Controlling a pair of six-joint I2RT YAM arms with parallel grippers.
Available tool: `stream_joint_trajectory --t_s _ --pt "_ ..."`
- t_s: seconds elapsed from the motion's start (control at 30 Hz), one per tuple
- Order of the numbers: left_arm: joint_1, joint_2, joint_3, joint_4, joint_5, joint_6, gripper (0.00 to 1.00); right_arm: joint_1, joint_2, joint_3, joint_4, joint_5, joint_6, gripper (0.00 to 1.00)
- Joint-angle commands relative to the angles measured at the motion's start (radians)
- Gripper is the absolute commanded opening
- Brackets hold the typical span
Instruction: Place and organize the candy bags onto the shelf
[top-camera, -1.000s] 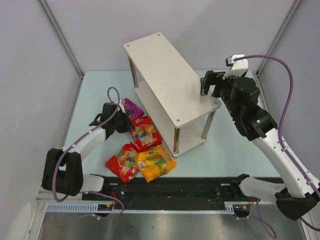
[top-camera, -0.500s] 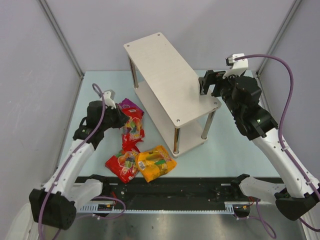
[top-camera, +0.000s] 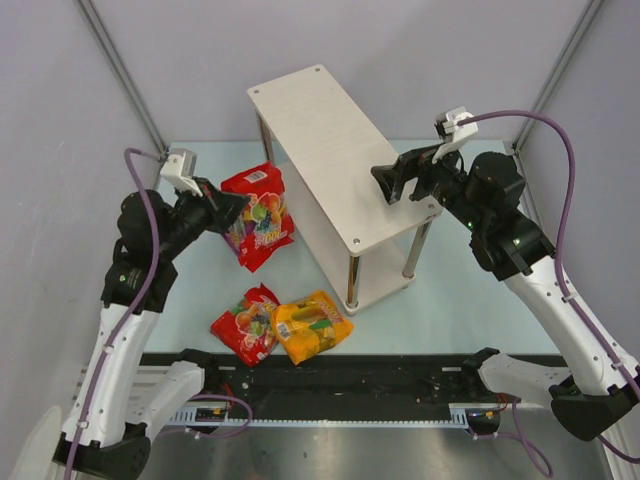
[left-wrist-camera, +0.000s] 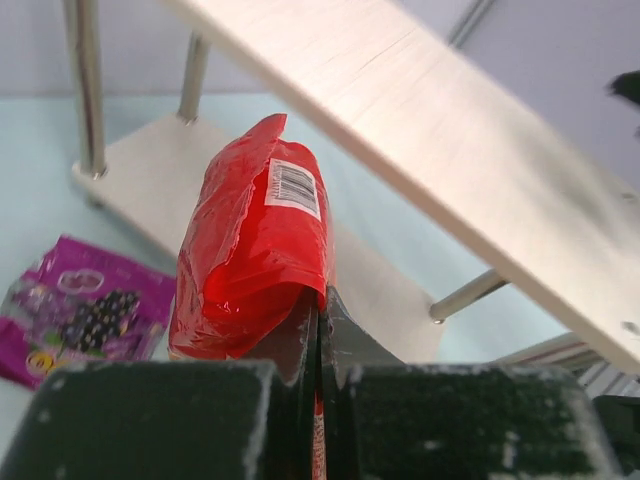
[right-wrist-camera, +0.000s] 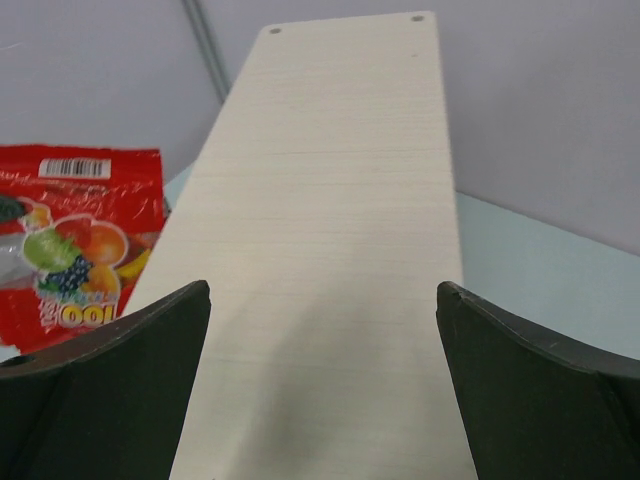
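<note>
- The left tool (left-wrist-camera: 318, 318) is clamping shut on a red candy bag (top-camera: 258, 215), holding it upright above the tabletop (top-camera: 455, 290), just beside the shelf (top-camera: 330, 140) on its left side.
- The right tool (top-camera: 392, 182) is hovering with its jaws spread wide over the right end of the shelf's top, gripping nothing.
- The purple bag (left-wrist-camera: 85, 320) is lying flat on the tabletop below the raised bag.
- A second red bag (top-camera: 243, 325) and the orange-yellow bag (top-camera: 312, 325) are lying on the tabletop touching each other, near the shelf's closest corner.
</note>
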Motion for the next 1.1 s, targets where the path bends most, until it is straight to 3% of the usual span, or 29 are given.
stream_joint_trajectory --t_s 0.0,0.23,0.43,0.53,0.87,1.07 --pt "-0.006 -0.045 0.135 0.145 0.144 -0.036 0.0 0.005 -0.004 0.005 0.06 -0.249 -0.021 1.0" --pt "-0.006 -0.044 0.286 0.176 0.231 -0.082 0.0 0.005 -0.018 0.003 0.118 -0.435 0.005 1.0" --pt "-0.006 -0.033 0.359 0.18 0.254 -0.099 0.0 0.008 -0.01 0.003 0.155 -0.447 0.04 1.0" --pt "-0.006 0.022 0.394 0.254 0.294 -0.14 0.0 0.008 -0.016 0.003 0.15 -0.395 0.043 1.0" --pt "-0.006 0.338 0.566 0.513 0.306 -0.28 0.0 0.001 -0.073 0.003 0.097 0.051 0.034 1.0" --pt "-0.024 0.499 0.581 0.645 0.261 -0.361 0.0 -0.008 -0.075 0.002 0.06 0.133 0.028 1.0"
